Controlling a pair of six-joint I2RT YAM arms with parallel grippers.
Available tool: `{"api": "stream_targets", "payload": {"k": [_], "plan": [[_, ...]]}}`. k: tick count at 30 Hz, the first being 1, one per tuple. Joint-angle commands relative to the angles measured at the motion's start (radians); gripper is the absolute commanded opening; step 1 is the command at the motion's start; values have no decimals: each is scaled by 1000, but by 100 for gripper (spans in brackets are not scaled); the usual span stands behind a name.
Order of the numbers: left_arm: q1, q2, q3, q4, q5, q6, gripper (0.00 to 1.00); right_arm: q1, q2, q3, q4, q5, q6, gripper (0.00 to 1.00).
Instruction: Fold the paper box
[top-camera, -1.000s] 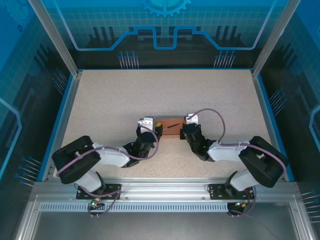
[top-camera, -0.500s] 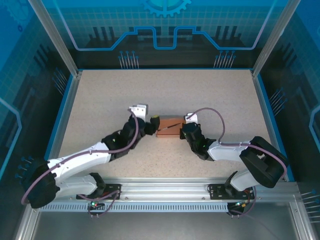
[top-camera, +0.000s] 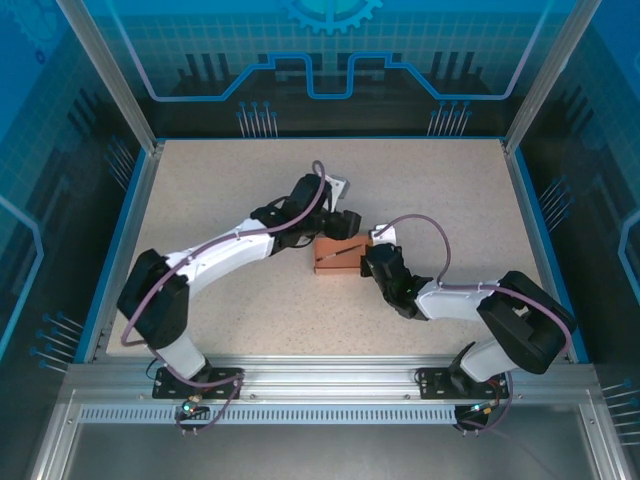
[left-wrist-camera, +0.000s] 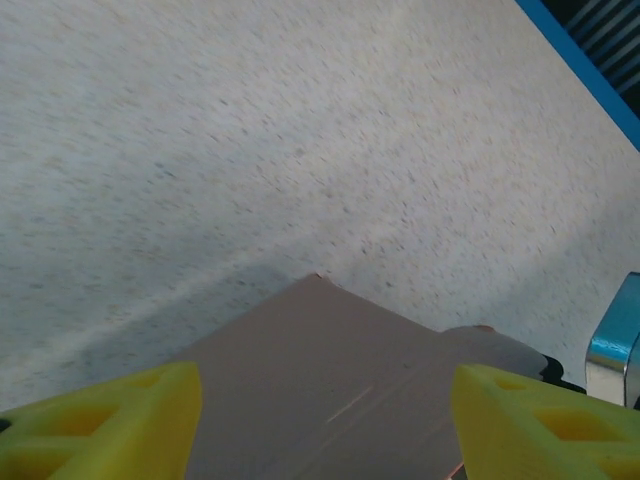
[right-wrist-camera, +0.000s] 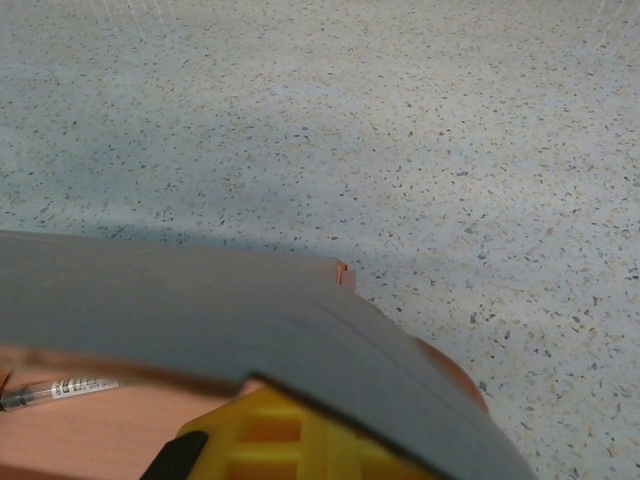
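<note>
Stretches the left arm diagonally to mid-worktop (top-camera: 220, 190), with the left pincer (top-camera: 338, 222) spread apart just above the paper box (top-camera: 335, 256). Folds the right arm low, right pincer (top-camera: 368, 258) clamped on the box's right end. Leaves bare worktop all round, blue rim (top-camera: 330, 137) well apart.

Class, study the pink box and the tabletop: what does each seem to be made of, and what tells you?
The paper box: thin matte card, likely; its layered cut edge shows in the right wrist view. The table: speckled beige, matte, perhaps laminate or stone-look composite; material uncertain.
</note>
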Motion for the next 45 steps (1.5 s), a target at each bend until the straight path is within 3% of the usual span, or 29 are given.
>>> {"api": "stream_targets", "payload": {"k": [1, 9, 15, 23, 32, 37, 41, 45], "plan": [[9, 34, 33, -66, 155, 5, 67, -16, 14, 6, 9, -11, -10, 0], [9, 57, -14, -38, 189, -29, 65, -26, 6, 4, 0, -19, -14, 2], [9, 63, -41, -10, 176, -43, 64, -27, -31, -1, -47, -28, -21, 10], [9, 68, -96, 54, 163, -70, 64, -29, -167, -35, -175, -63, -3, 27], [9, 78, -164, 137, 148, -103, 64, -47, -381, -37, -431, -80, 5, 34], [10, 91, -217, 200, 141, -129, 65, -168, -415, 35, -513, -245, -8, 38], [9, 94, -263, 267, 142, -157, 65, -290, -311, 138, -540, -478, -7, 41], [9, 110, -275, 294, 154, -174, 65, -330, -158, 238, -546, -635, -11, 44]]}}
